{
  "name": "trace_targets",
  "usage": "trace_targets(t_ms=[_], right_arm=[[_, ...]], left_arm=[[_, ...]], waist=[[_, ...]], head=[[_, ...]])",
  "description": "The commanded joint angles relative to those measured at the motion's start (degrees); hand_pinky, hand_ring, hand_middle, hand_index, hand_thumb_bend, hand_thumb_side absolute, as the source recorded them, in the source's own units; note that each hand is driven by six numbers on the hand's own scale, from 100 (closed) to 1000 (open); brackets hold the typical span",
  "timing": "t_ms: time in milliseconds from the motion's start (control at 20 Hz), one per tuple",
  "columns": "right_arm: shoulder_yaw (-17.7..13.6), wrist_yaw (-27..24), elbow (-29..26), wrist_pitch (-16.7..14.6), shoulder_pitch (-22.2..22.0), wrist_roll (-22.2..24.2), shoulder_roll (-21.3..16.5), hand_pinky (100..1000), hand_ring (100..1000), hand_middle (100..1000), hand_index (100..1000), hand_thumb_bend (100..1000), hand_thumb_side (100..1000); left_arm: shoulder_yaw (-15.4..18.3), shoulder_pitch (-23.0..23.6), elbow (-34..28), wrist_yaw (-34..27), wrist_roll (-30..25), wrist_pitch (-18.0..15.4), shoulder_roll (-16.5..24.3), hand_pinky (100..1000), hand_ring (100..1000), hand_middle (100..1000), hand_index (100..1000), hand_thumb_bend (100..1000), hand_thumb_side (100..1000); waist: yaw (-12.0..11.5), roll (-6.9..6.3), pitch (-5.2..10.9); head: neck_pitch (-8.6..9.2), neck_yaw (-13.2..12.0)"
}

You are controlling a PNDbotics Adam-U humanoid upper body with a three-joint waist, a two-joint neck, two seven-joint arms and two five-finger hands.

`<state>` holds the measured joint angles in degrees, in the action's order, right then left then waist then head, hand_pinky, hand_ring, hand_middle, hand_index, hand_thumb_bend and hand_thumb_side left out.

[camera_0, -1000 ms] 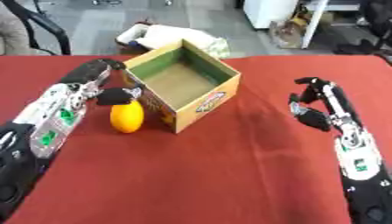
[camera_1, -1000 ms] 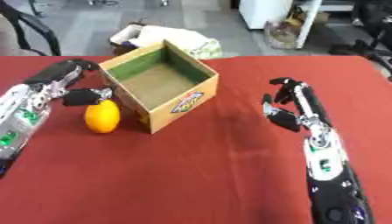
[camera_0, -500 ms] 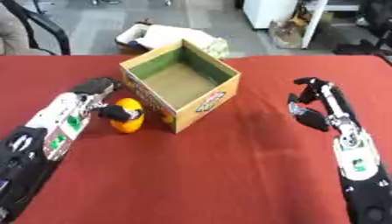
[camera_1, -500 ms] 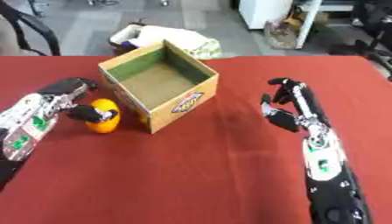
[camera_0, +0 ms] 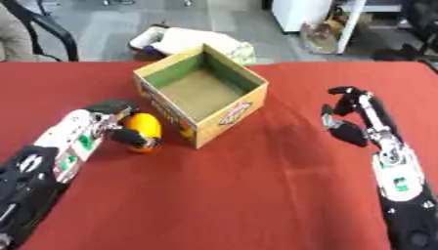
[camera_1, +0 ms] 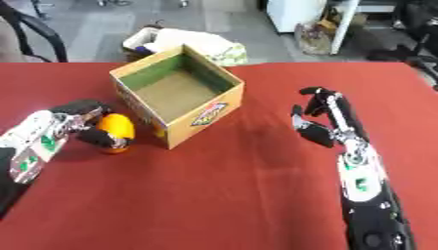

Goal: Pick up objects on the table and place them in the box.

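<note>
An orange egg-shaped object (camera_0: 143, 130) stands on the red table just left of the open cardboard box (camera_0: 202, 99), which has a green inner lining and nothing visible inside. My left hand (camera_0: 116, 123) comes in from the lower left with its fingers and thumb curled round the orange object. My right hand (camera_0: 349, 119) hovers over the table to the right of the box, fingers relaxed and holding nothing.
The red tablecloth (camera_0: 256, 195) covers the whole work surface. Beyond the far edge lie a pale bundle on the floor (camera_0: 192, 41), a black chair (camera_0: 43, 29) at the left, and white furniture (camera_0: 312, 17) at the back right.
My left hand has come down to the orange object and closed round it. The right hand has barely moved.
</note>
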<state>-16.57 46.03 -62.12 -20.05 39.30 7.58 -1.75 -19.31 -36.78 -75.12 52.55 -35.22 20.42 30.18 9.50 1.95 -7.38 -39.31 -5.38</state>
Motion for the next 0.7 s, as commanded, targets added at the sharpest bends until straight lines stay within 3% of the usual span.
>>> trace_targets(t_ms=[50, 150, 500, 700], right_arm=[[0.15, -0.41, -1.39, 0.08, 0.9, 0.06, -0.53, 582, 579, 406, 784, 100, 198], [0.16, -0.39, -1.36, 0.09, 0.92, 0.08, -0.55, 582, 579, 405, 784, 100, 198], [0.16, -0.39, -1.4, 0.09, 0.74, 0.09, -0.61, 582, 579, 404, 784, 100, 198], [0.13, -0.36, -1.5, 0.12, 0.7, 0.12, -0.64, 582, 579, 404, 784, 100, 198]], left_arm=[[0.32, -1.0, -0.95, 0.7, -0.43, 0.02, 0.86, 664, 642, 716, 868, 295, 357], [0.47, -0.96, -1.79, 1.29, 0.09, 0.18, 1.11, 627, 584, 651, 794, 100, 297], [0.99, -0.94, -8.61, 6.09, 2.44, -0.92, 3.38, 532, 415, 470, 632, 100, 249], [1.77, -1.82, -15.71, 8.02, 1.97, -2.61, 6.13, 522, 387, 441, 604, 100, 245]], waist=[[0.06, -0.07, 0.82], [0.04, -0.09, 0.8], [0.0, -0.21, 0.88], [-0.03, -0.3, 0.93]], head=[[-0.22, 0.12], [-0.26, 0.14], [-0.3, 0.5], [-0.3, 0.75]])
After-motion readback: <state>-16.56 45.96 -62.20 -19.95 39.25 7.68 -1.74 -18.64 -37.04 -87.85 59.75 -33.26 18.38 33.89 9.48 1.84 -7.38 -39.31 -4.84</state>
